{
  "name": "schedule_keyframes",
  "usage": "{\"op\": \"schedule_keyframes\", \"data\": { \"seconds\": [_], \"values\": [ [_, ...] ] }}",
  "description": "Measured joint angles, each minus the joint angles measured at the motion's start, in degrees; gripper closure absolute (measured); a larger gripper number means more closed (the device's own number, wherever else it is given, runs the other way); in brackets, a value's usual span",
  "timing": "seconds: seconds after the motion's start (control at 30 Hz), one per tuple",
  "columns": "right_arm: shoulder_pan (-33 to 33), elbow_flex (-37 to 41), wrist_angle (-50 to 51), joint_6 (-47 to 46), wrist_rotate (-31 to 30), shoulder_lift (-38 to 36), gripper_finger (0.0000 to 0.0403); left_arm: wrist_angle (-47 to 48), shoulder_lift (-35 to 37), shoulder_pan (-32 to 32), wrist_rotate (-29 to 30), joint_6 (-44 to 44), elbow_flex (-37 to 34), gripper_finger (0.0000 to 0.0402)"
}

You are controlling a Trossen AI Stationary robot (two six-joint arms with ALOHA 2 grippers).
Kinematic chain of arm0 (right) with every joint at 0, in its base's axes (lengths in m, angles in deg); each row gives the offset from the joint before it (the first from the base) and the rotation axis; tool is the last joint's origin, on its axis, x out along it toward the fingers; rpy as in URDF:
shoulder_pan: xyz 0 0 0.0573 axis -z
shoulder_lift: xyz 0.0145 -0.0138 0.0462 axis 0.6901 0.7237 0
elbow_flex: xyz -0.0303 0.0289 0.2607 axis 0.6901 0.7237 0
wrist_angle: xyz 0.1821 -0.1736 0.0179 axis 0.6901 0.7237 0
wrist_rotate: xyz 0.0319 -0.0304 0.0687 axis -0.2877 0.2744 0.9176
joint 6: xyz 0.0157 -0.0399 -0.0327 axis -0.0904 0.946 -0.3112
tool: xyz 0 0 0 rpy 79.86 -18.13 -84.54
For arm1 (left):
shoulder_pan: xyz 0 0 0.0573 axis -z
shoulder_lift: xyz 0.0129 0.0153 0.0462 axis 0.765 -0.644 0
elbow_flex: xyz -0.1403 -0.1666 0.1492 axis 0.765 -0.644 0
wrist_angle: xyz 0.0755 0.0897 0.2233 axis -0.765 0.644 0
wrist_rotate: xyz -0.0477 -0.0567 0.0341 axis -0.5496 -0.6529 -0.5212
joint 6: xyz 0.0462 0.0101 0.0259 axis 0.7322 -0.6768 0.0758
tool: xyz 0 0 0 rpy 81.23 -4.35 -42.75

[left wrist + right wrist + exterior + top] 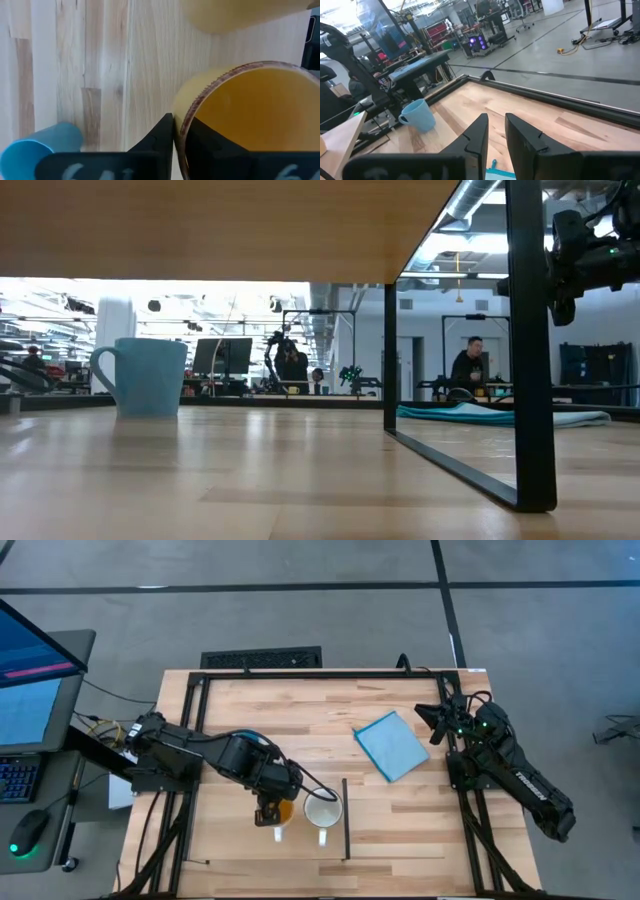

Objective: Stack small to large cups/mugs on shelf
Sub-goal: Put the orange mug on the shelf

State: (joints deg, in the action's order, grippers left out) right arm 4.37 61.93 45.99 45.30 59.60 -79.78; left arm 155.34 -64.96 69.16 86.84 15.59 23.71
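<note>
Left gripper (pixel 268 812), down at about 7 o'clock on the table, has its fingers pinched on the rim of the orange mug (pixel 250 117), which sits just beside the white mug (pixel 322 811) inside the black strip marking the shelf (pixel 345 820). I judge I'm placing or nesting the orange mug, so next I'd ease the fingers off and lift straight up, then fetch the blue mug (pixel 418 116). Right gripper (pixel 437 723) waits at 2 o'clock near the blue cloth (pixel 391 745), fingers slightly parted and empty; overhead, my left arm hides the orange mug's seating and the blue mug.

Open lab: robot rigs (pixel 290 360), monitors (pixel 222 356)
</note>
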Motion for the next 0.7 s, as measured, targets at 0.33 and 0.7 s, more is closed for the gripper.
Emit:
{"op": "schedule_keyframes", "data": {
  "seconds": [0.33,0.7],
  "values": [
    [0.0,0.0,0.0,0.1,0.0,0.0,0.0317,-0.1,-0.1,0.0,-0.1,0.0,0.0,0.0369],
    [0.0,0.0,0.0,0.4,0.0,0.0,0.0317,-0.6,-0.1,-0.2,0.3,0.3,0.0,0.0369]
  ]
}}
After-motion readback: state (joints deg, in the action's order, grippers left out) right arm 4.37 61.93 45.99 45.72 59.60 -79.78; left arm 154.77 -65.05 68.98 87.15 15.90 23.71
